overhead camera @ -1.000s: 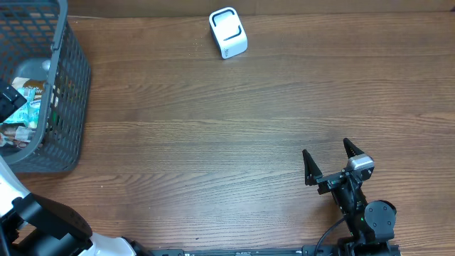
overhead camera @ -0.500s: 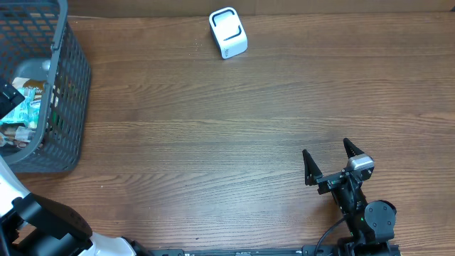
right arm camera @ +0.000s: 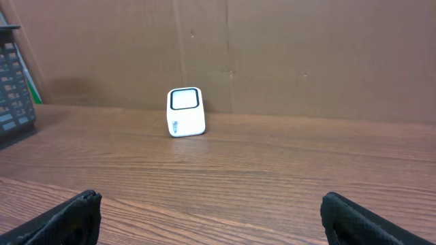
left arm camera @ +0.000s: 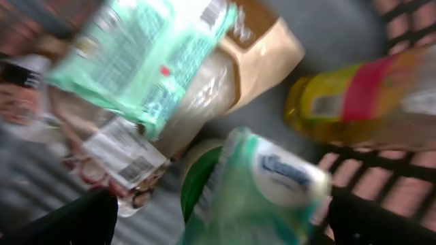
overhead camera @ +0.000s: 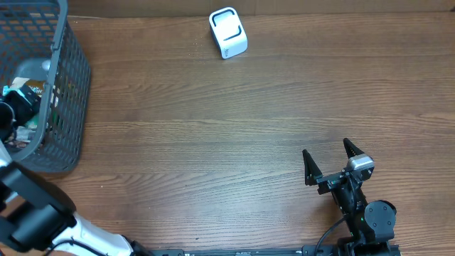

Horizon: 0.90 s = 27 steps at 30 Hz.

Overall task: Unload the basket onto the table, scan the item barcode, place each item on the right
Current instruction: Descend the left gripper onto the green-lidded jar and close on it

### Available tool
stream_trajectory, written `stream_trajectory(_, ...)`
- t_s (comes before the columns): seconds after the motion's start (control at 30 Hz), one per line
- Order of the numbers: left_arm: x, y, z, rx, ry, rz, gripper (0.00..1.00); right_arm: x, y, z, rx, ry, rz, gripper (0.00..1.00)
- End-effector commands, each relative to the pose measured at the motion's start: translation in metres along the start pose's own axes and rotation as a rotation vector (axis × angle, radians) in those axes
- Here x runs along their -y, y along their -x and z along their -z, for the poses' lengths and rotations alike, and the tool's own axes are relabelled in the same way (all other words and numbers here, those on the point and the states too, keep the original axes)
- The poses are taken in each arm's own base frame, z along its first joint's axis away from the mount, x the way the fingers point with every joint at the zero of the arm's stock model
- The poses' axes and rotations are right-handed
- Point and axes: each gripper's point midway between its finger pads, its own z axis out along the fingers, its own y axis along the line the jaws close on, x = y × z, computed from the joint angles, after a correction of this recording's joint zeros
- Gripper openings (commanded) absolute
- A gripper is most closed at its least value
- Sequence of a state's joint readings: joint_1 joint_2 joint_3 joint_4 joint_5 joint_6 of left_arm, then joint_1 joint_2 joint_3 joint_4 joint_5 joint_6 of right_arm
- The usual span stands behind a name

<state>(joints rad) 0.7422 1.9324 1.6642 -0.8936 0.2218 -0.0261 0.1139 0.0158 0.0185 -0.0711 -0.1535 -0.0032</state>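
As seen from overhead, shows a wooden worktop [overhead camera: 213, 142] carrying a grey mesh basket [overhead camera: 71, 78] at its left edge and a white barcode scanner [overhead camera: 228, 33] near the far edge, well apart from the basket. Locates the left end effector [left arm camera: 219, 223] inside the basket, directly above the heaped items [overhead camera: 30, 87]; displays its fingers [left arm camera: 65, 221] spread wide at both lower corners of the left wrist view, open and gripping nothing. Includes, among the blurred items below, a green-and-white tissue pack [left arm camera: 269, 180] lying between the fingers, a green-printed packet [left arm camera: 139, 58] at upper left, a tan pouch [left arm camera: 262, 54] just beside it, a yellow bottle [left arm camera: 361, 95] with a red band against the basket wall at right, and a white label [left arm camera: 126, 160] bearing a small barcode. Leaves contact between fingers and items undecidable. Places the right end effector [overhead camera: 327, 155] low over the near right part of the worktop, jaws wide open and empty, facing the barcode scanner, upright before a brown cardboard wall [right arm camera: 306, 54] in the right wrist view
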Motion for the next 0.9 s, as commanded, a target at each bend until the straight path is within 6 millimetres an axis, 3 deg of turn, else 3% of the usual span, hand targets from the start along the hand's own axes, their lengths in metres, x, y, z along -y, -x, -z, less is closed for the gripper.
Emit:
stream_trajectory(0.0, 0.007, -0.006, -0.015, -0.037, -0.069, -0.070, 1.00, -0.001, -0.003, 0.000, -0.003, 0.007, -0.003, 1.00)
stream_trajectory(0.33, 0.005, -0.003, -0.021, -0.029, -0.067, -0.103, 1.00, -0.001, -0.004, -0.001, -0.004, 0.008, -0.003, 1.00)
stream_trajectory(0.7, 0.009, 0.016, -0.003, 0.024, -0.065, -0.120, 1.00, -0.001, -0.003, -0.001, -0.004, 0.007, -0.003, 1.00)
stream_trajectory(0.87, 0.027, 0.022, 0.006, 0.047, -0.158, -0.213, 1.00, -0.001, -0.003, -0.001, -0.004, 0.007, -0.003, 1.00)
